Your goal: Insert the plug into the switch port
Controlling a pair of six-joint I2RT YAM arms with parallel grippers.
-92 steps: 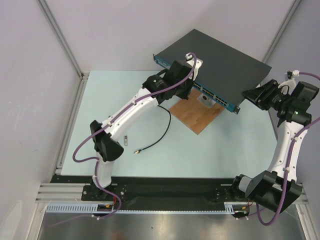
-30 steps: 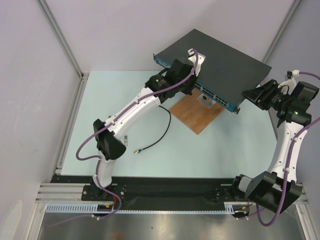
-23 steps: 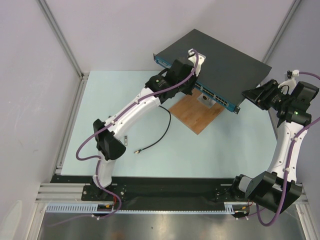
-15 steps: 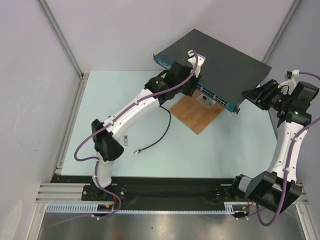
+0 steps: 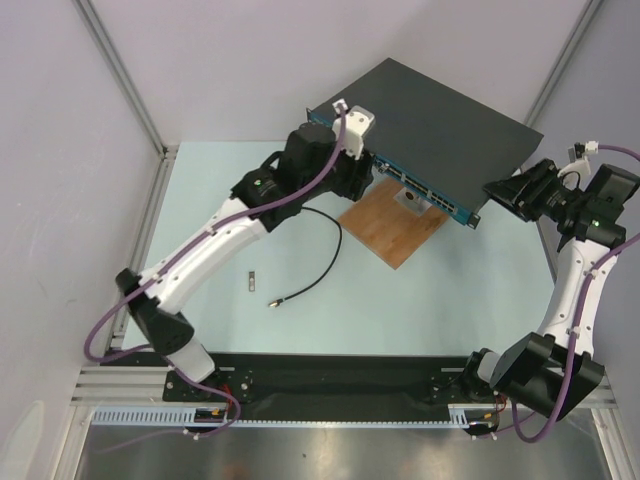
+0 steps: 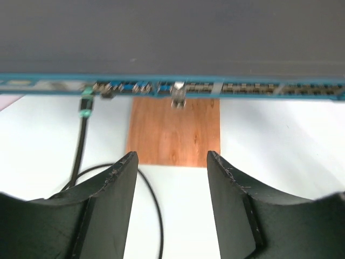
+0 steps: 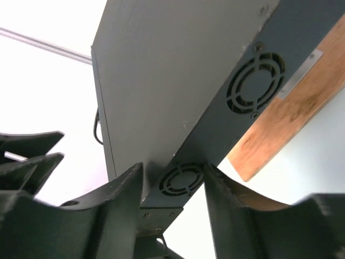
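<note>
Drawn back from the switch (image 5: 440, 110) since half a second ago, the left gripper (image 6: 172, 156) hangs before the blue port face, its fingers spread with nothing between them. The plug (image 6: 85, 105), green-booted, sits in a port toward the left of the left wrist view. Its black cable (image 5: 330, 245) trails across the table (image 5: 420, 300) to a loose end. The right gripper (image 7: 172, 166) is opening at the switch's right-hand corner. The switch's front edge lies over the wooden board (image 5: 395, 230).
</note>
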